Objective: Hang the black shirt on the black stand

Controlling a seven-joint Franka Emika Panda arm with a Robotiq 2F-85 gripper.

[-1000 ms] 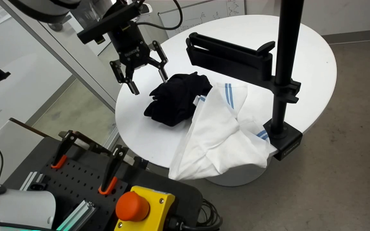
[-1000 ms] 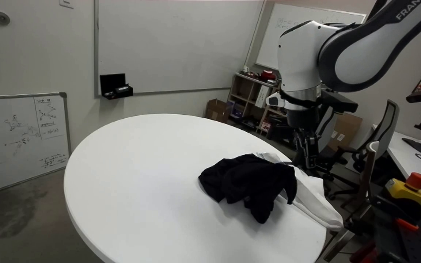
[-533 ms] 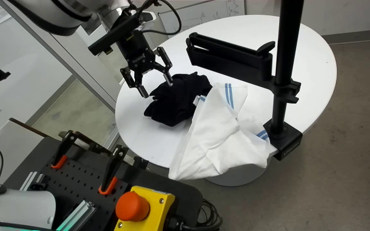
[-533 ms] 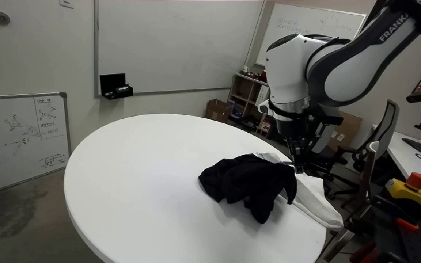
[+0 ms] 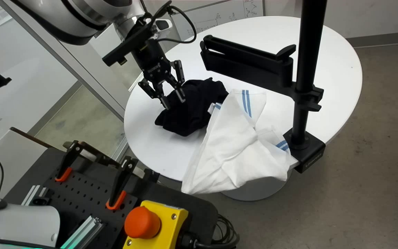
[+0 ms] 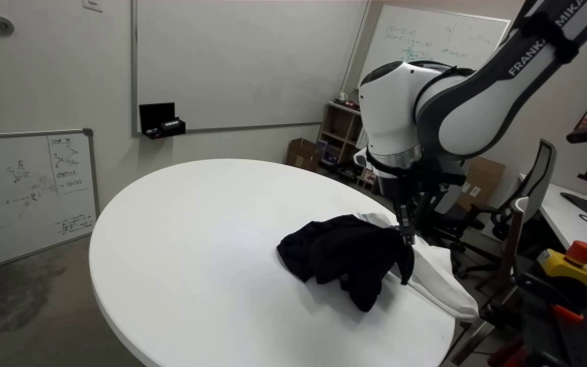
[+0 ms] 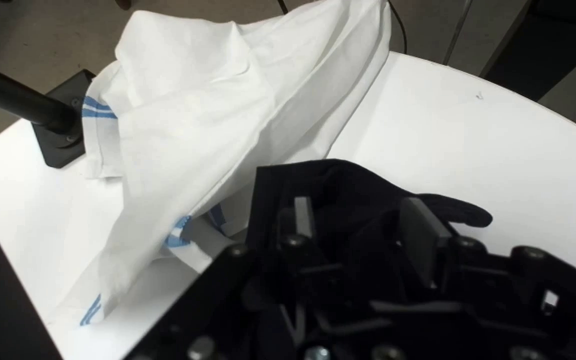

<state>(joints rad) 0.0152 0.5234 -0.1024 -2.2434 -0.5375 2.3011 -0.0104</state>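
Note:
The black shirt lies crumpled on the white round table. It shows in both exterior views (image 5: 199,110) (image 6: 344,250) and in the wrist view (image 7: 338,182). The black stand (image 5: 302,117) is clamped at the table's edge, with a folded arm (image 5: 247,65) reaching out over the table. Its pole (image 7: 18,102) shows in the wrist view. My gripper (image 5: 173,101) points down at the shirt's near side, with its fingertips over the cloth. Its fingers are partly apart (image 7: 360,227), with dark shirt behind the gap. Whether they touch the shirt is hard to tell, black on black.
A white cloth with blue stripes (image 5: 240,152) lies beside the shirt and hangs over the edge of the table (image 5: 337,62). A yellow box with a red button (image 5: 166,228) and clamps (image 5: 119,183) are on the dark bench in front.
My gripper has moved down and toward the shirt, so its fingertips now overlap the cloth in an exterior view. The fingers have come closer together. The shirt, stand and white cloth have not moved.

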